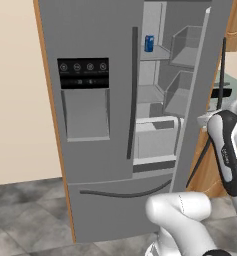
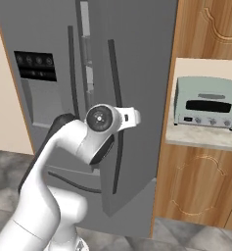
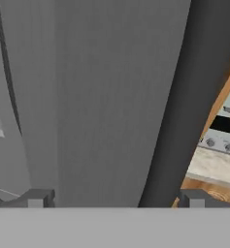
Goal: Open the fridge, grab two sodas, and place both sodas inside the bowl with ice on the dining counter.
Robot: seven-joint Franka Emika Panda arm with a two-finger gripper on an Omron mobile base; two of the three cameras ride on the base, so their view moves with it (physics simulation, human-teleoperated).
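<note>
The grey steel fridge (image 1: 97, 150) has its left door shut and its right door (image 1: 202, 100) swung partly open. A blue soda can (image 1: 149, 43) stands on an upper shelf inside. My gripper (image 3: 115, 199) is open, right up against the outside of the right door. That door's dark bar handle (image 3: 184, 97) runs between my fingertips, close to the right one (image 3: 194, 198). In the right base view my wrist (image 2: 104, 119) sits in front of the same handle (image 2: 116, 83). The brown bottle, the bowl and the dining counter are out of view.
A pale green toaster oven (image 2: 205, 103) stands on the wall counter (image 2: 200, 137), right of the fridge over wooden cabinets (image 2: 200, 186). A beige wall (image 1: 15, 100) borders the fridge's left side. Grey stone floor (image 1: 25, 220) lies in front.
</note>
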